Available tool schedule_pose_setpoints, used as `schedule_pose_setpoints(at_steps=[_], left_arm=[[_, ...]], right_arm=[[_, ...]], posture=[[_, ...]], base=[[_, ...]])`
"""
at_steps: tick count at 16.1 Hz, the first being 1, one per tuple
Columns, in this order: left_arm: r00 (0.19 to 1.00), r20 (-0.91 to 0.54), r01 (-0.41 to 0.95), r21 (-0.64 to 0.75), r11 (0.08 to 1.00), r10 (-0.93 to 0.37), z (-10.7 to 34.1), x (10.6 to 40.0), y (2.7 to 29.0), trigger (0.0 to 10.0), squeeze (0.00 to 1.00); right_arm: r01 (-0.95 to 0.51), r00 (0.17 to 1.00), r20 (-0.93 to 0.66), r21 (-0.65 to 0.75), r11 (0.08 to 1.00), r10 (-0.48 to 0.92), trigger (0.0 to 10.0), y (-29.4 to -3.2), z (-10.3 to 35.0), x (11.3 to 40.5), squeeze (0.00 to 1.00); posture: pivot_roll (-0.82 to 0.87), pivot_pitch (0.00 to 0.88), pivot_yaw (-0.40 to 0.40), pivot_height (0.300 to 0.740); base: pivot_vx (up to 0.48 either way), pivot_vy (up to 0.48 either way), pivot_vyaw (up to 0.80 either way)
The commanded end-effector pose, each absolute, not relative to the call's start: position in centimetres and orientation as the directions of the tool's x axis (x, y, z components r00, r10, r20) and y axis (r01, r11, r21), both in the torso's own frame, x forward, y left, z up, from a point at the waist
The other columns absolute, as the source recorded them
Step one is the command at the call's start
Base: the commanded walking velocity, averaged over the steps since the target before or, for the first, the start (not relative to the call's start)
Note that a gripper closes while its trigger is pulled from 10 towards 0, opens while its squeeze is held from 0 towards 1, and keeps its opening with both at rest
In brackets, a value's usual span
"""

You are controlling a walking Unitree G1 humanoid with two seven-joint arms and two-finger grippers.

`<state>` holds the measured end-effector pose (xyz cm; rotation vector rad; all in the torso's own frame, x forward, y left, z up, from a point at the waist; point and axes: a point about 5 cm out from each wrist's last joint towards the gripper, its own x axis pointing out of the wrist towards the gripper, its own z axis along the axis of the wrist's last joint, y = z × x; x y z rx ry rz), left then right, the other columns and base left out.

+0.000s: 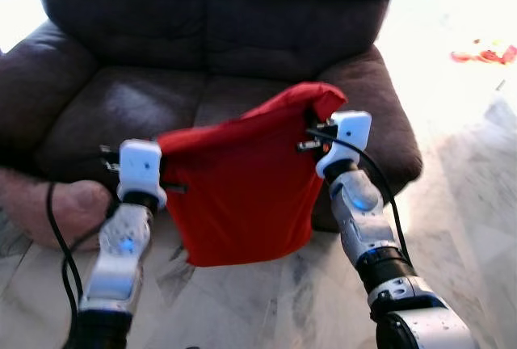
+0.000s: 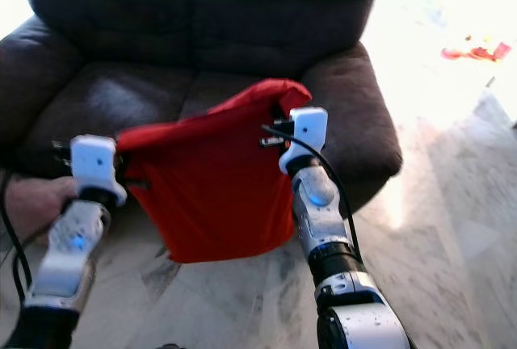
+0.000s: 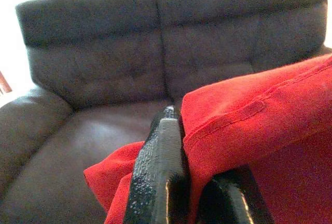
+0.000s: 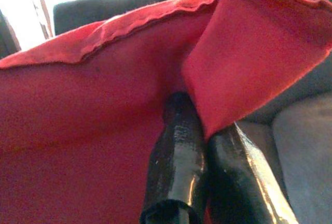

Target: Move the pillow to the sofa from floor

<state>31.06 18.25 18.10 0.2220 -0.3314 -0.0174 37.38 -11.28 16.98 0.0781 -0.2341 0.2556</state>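
Dark brown sofa (image 1: 218, 50) stands far; near it, left gripper (image 1: 166, 181) and right gripper (image 1: 311, 135) each pinch the red pillow (image 1: 238, 195), lifted above the marble floor (image 1: 468, 220).

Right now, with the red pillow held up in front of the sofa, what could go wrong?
Both grips look marginal: the left gripper and right gripper pinch only the fabric at the top edge of the red pillow, so it could slip out. The pillow hangs below the level of the brown sofa seat and may catch on its front edge. A person's hand by the left arm could be bumped.
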Motion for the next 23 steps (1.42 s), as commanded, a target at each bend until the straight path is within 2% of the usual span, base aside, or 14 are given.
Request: schedule_pose_setpoints(at_steps=[1,4,9,17,19,23], left_arm=[[0.881,0.470,-0.070,0.237,0.969,-0.051,21.7,30.7,18.2,10.0,0.00],[0.884,0.457,-0.039,0.292,0.956,-0.103,21.3,30.5,17.1,10.0,0.00],[0.871,0.470,-0.013,0.307,0.952,-0.139,22.2,30.6,16.3,10.0,0.00],[0.875,0.465,-0.011,0.305,0.952,-0.138,22.4,30.5,16.7,10.0,0.00],[0.861,0.491,-0.005,0.273,0.962,-0.135,23.6,30.6,16.6,10.0,0.00],[0.823,0.555,-0.017,0.233,0.972,-0.118,26.2,30.8,17.2,10.0,0.00]], right_arm=[[-0.252,0.922,0.315,0.048,0.966,0.225,10.0,-11.4,19.0,37.6,0.00],[-0.256,0.921,0.312,0.036,0.966,0.233,10.0,-11.3,18.5,37.2,0.00],[-0.268,0.929,0.279,0.054,0.962,0.243,10.0,-11.1,17.8,36.9,0.00],[-0.275,0.923,0.290,0.038,0.961,0.252,10.0,-10.6,18.1,36.7,0.00],[-0.286,0.913,0.308,0.022,0.958,0.266,10.0,-10.3,18.6,36.7,0.00],[-0.277,0.901,0.355,0.026,0.960,0.250,10.0,-10.3,20.0,36.9,0.00]], posture=[[0.12,0.123,-0.039,0.740],[0.12,0.123,-0.040,0.740],[0.12,0.123,-0.037,0.740],[0.13,0.121,-0.036,0.740],[0.13,0.121,-0.037,0.740],[0.13,0.116,-0.035,0.740]], base=[[0.244,0.000,0.00],[0.245,0.000,0.00],[0.256,0.000,-0.16],[0.260,0.000,-0.10],[0.262,0.000,-0.66],[0.262,0.000,0.00]])
